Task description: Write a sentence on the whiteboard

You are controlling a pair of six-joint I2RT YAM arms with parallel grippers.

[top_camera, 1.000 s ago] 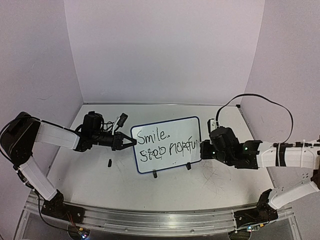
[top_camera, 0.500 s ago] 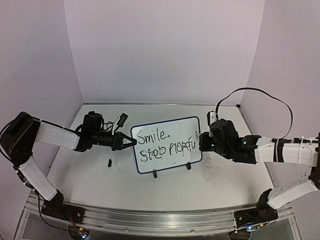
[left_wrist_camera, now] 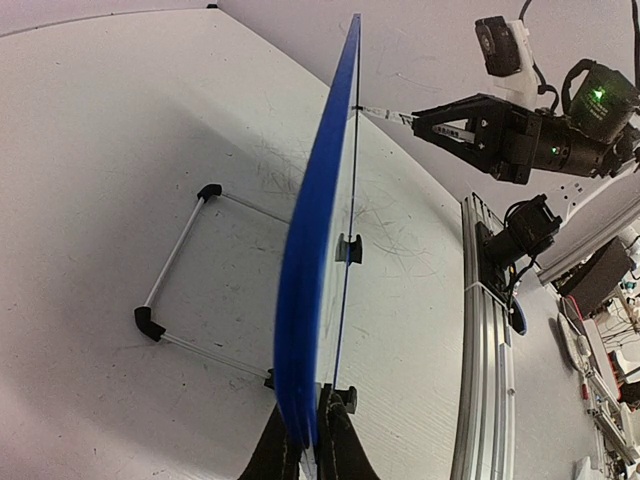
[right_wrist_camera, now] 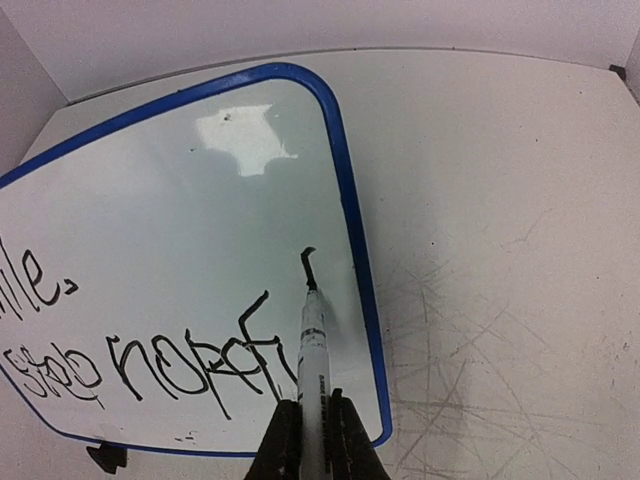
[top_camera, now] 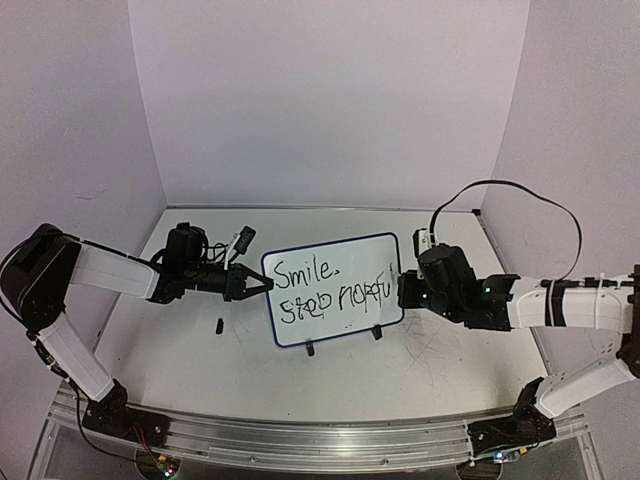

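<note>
The whiteboard (top_camera: 330, 245) stands tilted on two black clip feet in the middle of the table. The sentence (top_camera: 308, 271) reads "Smile." above a second line, "Stop hopefu" (top_camera: 340, 300). My left gripper (top_camera: 262, 285) is shut on the board's left rim; in the left wrist view (left_wrist_camera: 312, 425) the blue rim (left_wrist_camera: 318, 230) sits edge-on between its jaws. My right gripper (top_camera: 405, 291) is shut on a white marker (right_wrist_camera: 313, 350). The marker tip touches the board (right_wrist_camera: 350, 220) at the foot of a fresh vertical stroke (right_wrist_camera: 308, 265) near the right rim.
A small black cap (top_camera: 219, 325) lies on the table left of the board's front. A wire stand (left_wrist_camera: 175, 255) props the board from behind. The table around is scratched with grey marks (right_wrist_camera: 480, 330). An aluminium rail (top_camera: 300, 440) runs along the near edge.
My right gripper has moved up and left to the board's right edge with the marker, and a new short stroke shows at the end of the lower line. The left arm has not moved.
</note>
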